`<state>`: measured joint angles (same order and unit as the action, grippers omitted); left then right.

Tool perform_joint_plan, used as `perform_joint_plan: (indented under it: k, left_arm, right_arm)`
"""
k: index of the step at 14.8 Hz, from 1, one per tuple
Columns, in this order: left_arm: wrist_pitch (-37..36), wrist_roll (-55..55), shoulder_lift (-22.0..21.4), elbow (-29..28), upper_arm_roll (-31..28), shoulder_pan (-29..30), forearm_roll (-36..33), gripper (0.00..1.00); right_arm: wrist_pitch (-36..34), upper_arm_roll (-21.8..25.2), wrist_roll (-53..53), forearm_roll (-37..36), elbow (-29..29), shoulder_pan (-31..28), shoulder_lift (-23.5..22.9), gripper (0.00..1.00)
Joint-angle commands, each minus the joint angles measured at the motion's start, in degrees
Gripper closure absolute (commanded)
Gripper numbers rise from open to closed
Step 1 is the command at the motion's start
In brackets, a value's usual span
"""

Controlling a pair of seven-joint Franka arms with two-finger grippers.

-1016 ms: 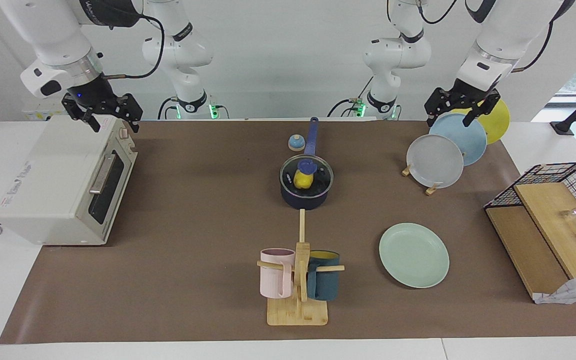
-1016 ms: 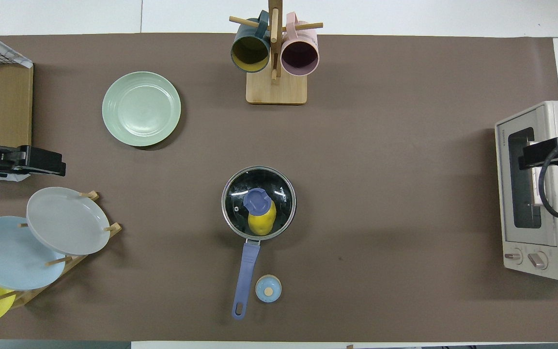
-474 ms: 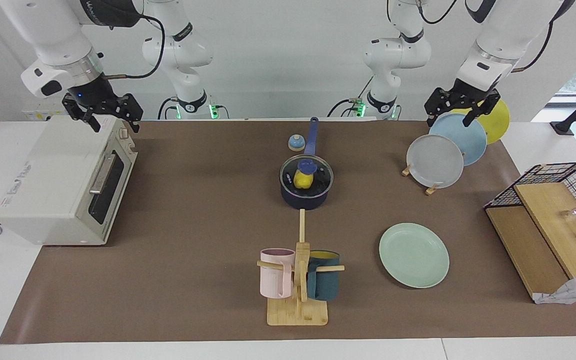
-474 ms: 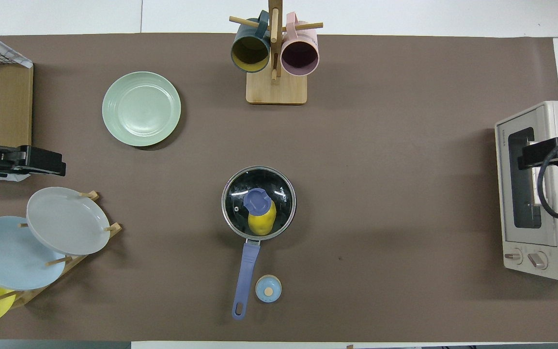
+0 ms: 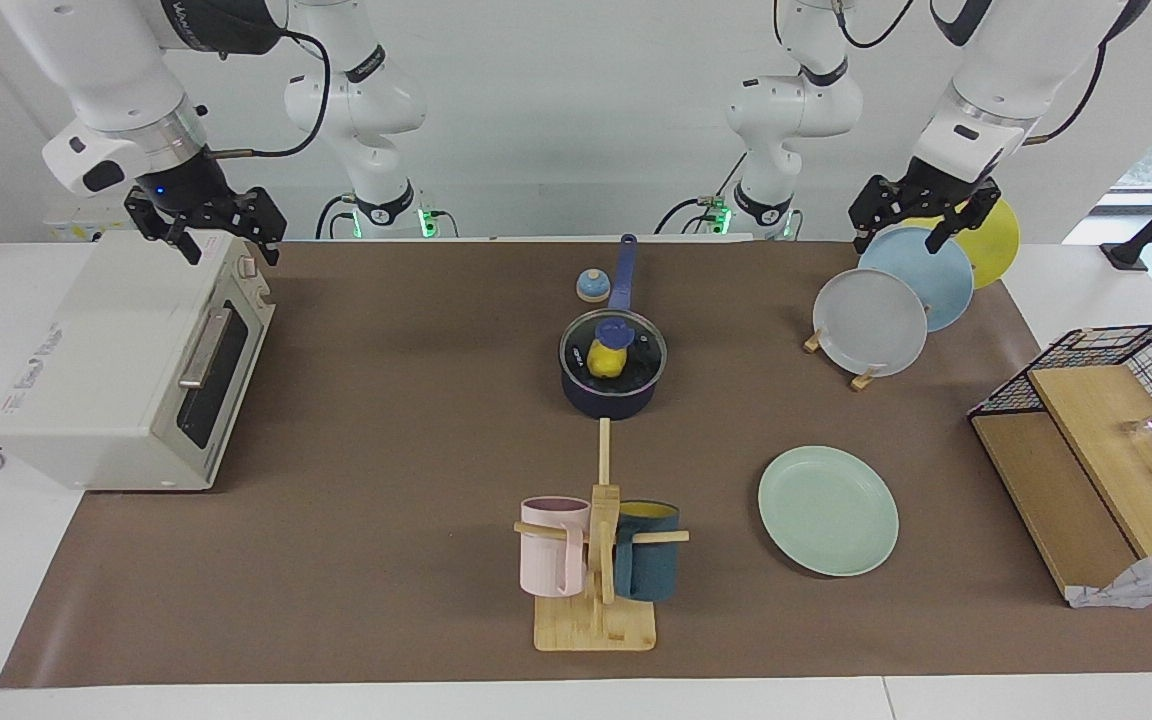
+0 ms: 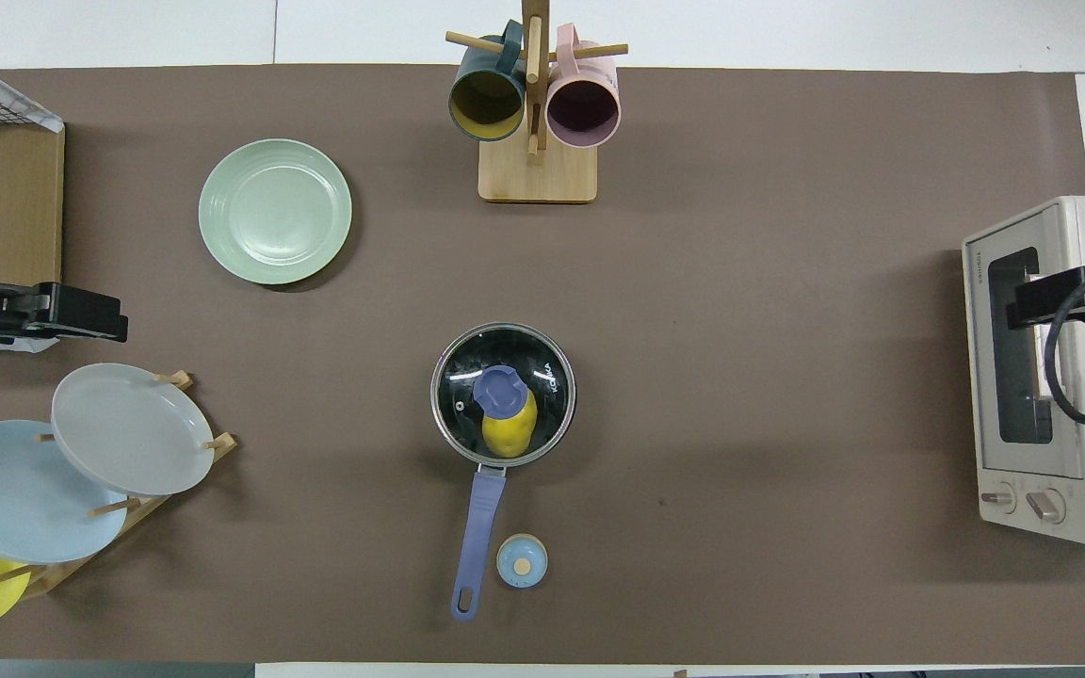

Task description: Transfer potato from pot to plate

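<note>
The yellow potato (image 5: 604,361) lies inside the navy pot (image 5: 607,401) in the middle of the table, seen through a glass lid with a blue knob (image 5: 615,331) that covers the pot. It also shows in the overhead view (image 6: 509,430). The pot's blue handle (image 6: 479,513) points toward the robots. The mint-green plate (image 5: 828,510) lies bare, farther from the robots, toward the left arm's end. My left gripper (image 5: 921,218) hangs open and empty over the plate rack. My right gripper (image 5: 204,226) hangs open and empty over the toaster oven.
A rack with grey, light blue and yellow plates (image 5: 871,322) stands at the left arm's end. A toaster oven (image 5: 126,360) stands at the right arm's end. A mug tree with pink and teal mugs (image 5: 598,560) stands farthest from the robots. A small blue bell (image 5: 592,286) sits beside the pot's handle. A wire-and-wood rack (image 5: 1096,450) is past the plate.
</note>
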<state>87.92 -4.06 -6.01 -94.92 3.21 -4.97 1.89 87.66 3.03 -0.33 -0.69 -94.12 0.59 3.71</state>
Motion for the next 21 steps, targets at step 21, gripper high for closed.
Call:
perform_joint_plan:
  k: [21]
  left_arm:
    - [0.68, 0.28, -1.2, -1.14, -0.05, 0.58, 0.4, 0.0]
  right_arm:
    - [5.23, -2.59, 14.35, 5.08, -2.21, 17.14, -0.54, 0.0]
